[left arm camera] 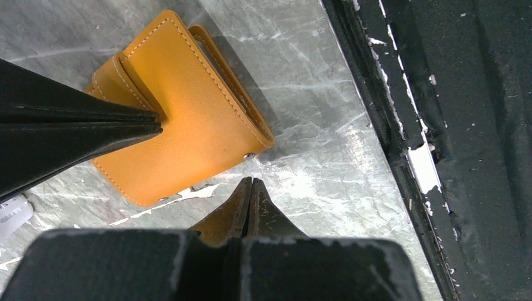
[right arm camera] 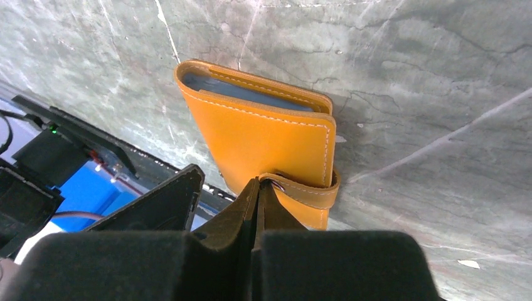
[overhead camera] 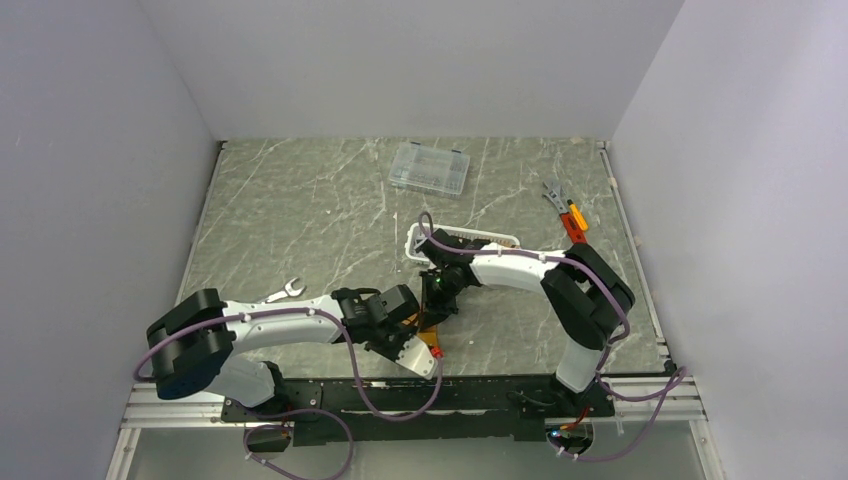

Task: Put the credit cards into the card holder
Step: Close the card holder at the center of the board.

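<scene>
Folded card holder [right arm camera: 263, 141], pale card [right arm camera: 251, 94] edge inside (strap [right arm camera: 307, 194] over); right claw [right arm camera: 258, 185] clenched at strap, left claw [left arm camera: 251, 185] clenched beside.

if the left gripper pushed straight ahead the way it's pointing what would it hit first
Probably the card holder: the shut left gripper points at its near edge, with a small gap showing between them, though depth is hard to judge.

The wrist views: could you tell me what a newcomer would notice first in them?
The orange card holder lies folded shut on the marble table, near its front edge. Both hands are shut: the right hand at its strap, the left hand beside a corner.
</scene>
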Available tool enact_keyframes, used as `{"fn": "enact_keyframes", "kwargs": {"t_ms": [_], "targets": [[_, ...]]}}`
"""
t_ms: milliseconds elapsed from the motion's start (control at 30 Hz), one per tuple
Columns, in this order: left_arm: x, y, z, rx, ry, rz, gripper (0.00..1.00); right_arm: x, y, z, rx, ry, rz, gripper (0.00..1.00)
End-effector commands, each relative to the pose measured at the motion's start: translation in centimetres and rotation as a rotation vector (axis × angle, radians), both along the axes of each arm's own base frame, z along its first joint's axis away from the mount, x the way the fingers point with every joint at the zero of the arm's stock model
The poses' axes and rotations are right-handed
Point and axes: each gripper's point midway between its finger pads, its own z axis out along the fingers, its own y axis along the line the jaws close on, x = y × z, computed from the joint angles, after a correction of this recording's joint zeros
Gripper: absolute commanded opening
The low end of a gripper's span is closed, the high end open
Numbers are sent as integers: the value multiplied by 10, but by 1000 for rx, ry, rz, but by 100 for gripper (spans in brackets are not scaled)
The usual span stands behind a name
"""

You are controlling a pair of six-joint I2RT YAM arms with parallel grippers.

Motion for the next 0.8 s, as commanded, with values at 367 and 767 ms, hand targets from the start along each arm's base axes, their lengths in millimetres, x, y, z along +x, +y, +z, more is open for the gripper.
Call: {"fn": "enact_keyframes", "kwargs": {"t_ms": [367, 767], "targets": [[17, 13, 16, -48, -31, 39, 0, 0, -35, -35, -186, -109, -44, 0], [19, -17, 37, -202, 30, 25, 0, -1, -22, -30, -72, -158, -62, 0]]}}
